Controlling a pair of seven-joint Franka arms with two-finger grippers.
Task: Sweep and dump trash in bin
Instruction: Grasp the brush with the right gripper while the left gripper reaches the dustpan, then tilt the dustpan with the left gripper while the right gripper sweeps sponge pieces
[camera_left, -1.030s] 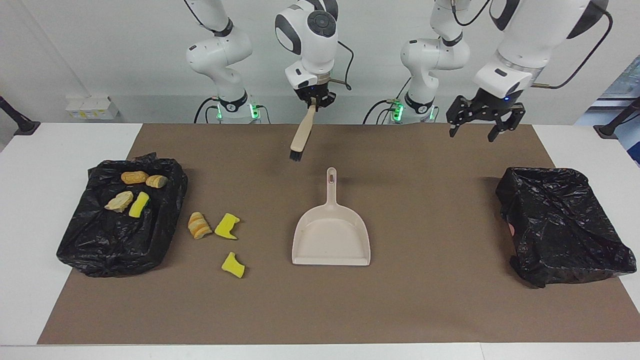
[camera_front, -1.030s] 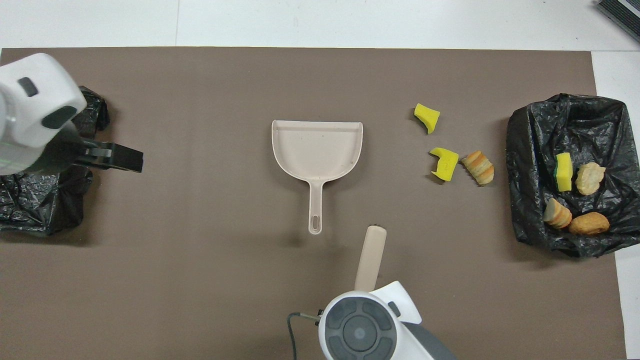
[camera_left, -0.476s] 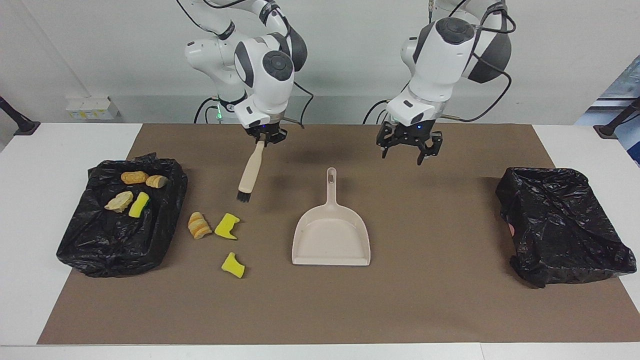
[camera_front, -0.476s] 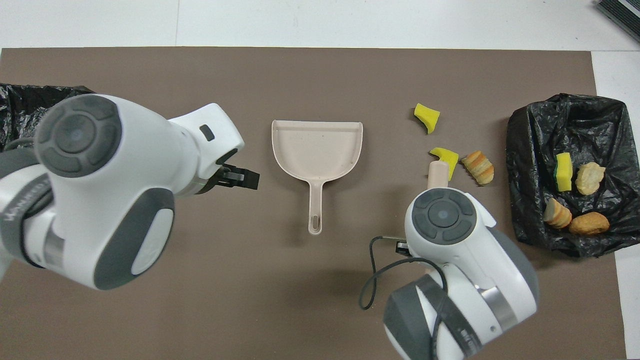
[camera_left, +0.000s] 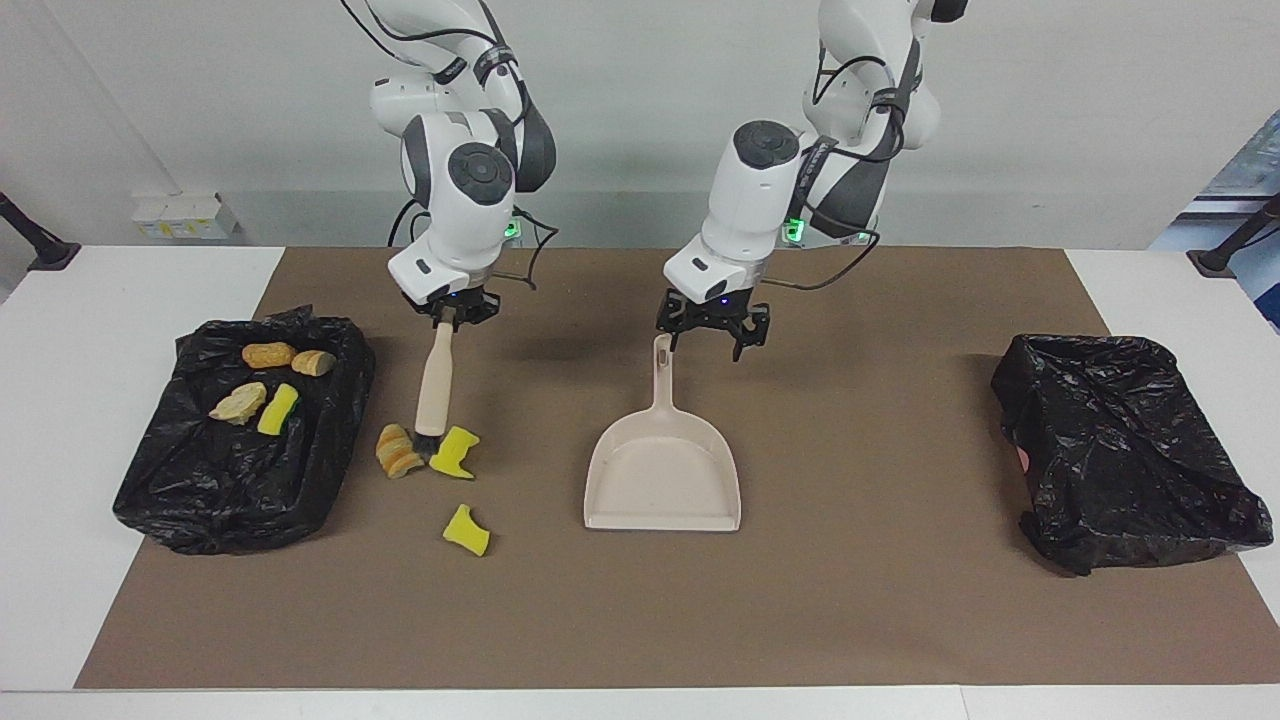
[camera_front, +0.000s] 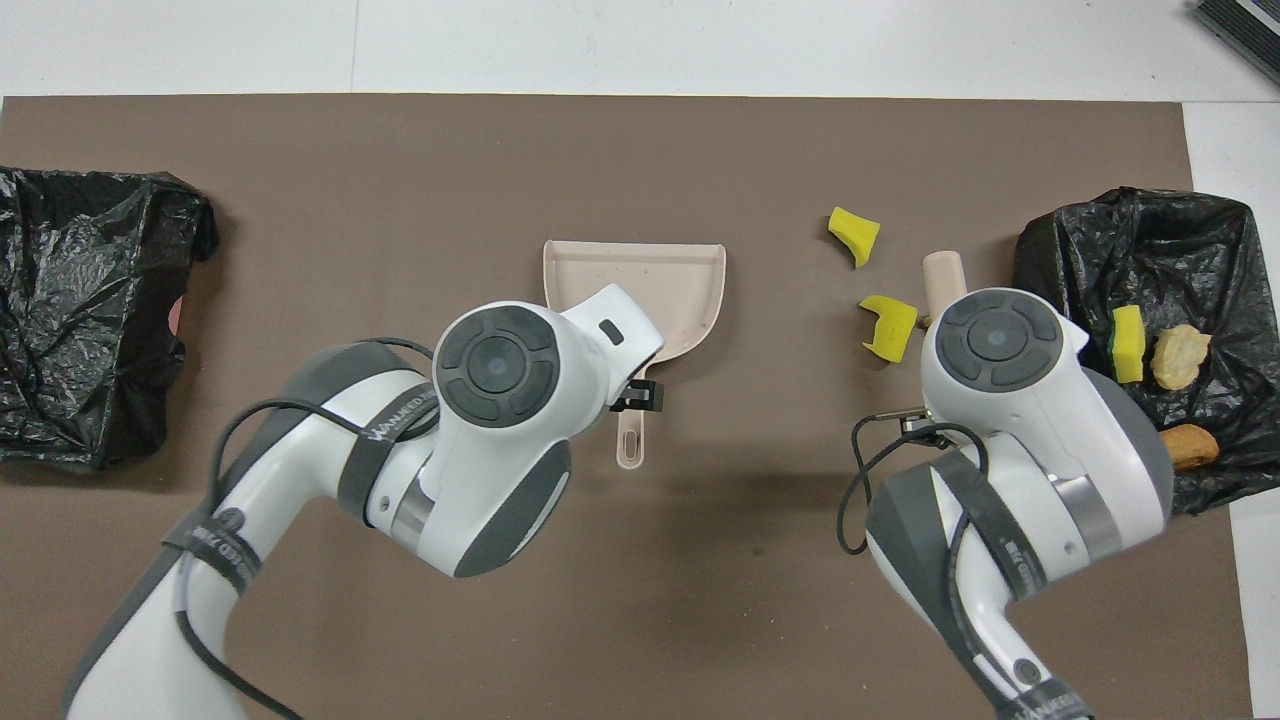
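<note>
From the facing camera I see my right gripper (camera_left: 449, 312) clenched on the handle of the beige brush (camera_left: 434, 388), whose bristles come down between a tan striped lump (camera_left: 396, 450) and a yellow sponge piece (camera_left: 455, 452) on the brown mat (camera_left: 860, 590). A second yellow piece (camera_left: 467, 529) lies closer to the table edge away from the robots. At the right arm's end of the table a black-lined bin (camera_left: 190, 480) holds two tan lumps, a pale lump and a green-edged sponge (camera_left: 278, 409). My left gripper (camera_left: 712, 334) hangs with fingers spread at the tip of the dustpan (camera_left: 664, 470) handle; I cannot tell if it touches. Another black bag (camera_left: 1130, 450) sits at the left arm's end.

From overhead, the right arm (camera_front: 1010, 400) hides the striped lump and part of the bin (camera_front: 1130, 240), and the left arm (camera_front: 500, 400) covers part of the dustpan (camera_front: 640, 280) handle, so neither grip shows here.
</note>
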